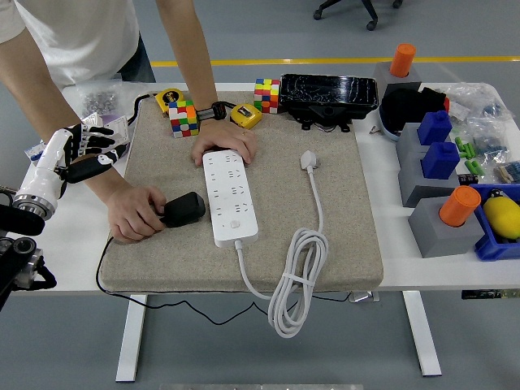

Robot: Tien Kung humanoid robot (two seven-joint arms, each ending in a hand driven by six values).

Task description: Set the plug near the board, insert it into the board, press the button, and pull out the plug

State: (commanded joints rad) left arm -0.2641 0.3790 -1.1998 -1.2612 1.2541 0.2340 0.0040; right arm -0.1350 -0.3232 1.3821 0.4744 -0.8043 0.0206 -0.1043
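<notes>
A person leans over the white bench (422, 268) from its far side, one hand (223, 145) resting on the far end of the long white plastic power board (230, 197), the other hand (136, 214) gripping the chunky black plug (184, 207) just beside the board's left edge. Judging from this, only the first step, bringing the plug near the board, looks done; insertion, the button press and the pull-out are all left. The robot's white-and-black left hand (77, 153) hovers at the bench's left edge, fingers loosely spread and holding nothing; its right hand is out of view. The board lies on a beige fabric mat (341, 227), its white cable (296, 284) coiled over the near edge and ending in a white three-pin plug (309, 159) lying loose. Colourful puzzle cubes (184, 118), a black tray (329, 96) and blue and grey blocks (435, 154) with orange cylinders crowd the far and right sides. Grey floor with a yellow line (325, 60) lies beyond.
</notes>
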